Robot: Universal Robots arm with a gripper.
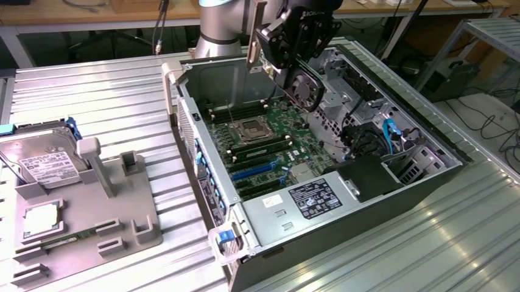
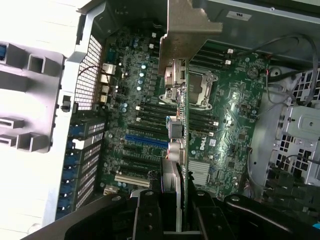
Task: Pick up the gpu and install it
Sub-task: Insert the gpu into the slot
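Note:
The gpu (image 1: pixel 305 91) hangs above the open computer case (image 1: pixel 189 137), with its silver end bracket (image 1: pixel 258 36) at the top and its black round cooler facing the exterior camera. My gripper (image 1: pixel 286 64) is shut on the card. In the wrist view I see the gpu (image 2: pixel 183 125) edge-on, its bracket (image 2: pixel 190 35) at the far end. My gripper (image 2: pixel 174 202) clamps it between two black fingers (image 2: pixel 149 215). Below it lies the green motherboard (image 2: pixel 230 115) with its blue slot (image 2: pixel 146 141) and white slot (image 2: pixel 132 180). The card is clear of the board.
The motherboard (image 1: pixel 272 146) carries a square CPU socket (image 1: pixel 250 129) and blue slots (image 1: pixel 256 171). A power supply (image 1: pixel 313 198) fills the case's near end. On the exterior view's left, a grey fixture (image 1: pixel 122 201) holds a hard drive (image 1: pixel 45 159), a CPU (image 1: pixel 41 220) and a memory stick (image 1: pixel 61 240).

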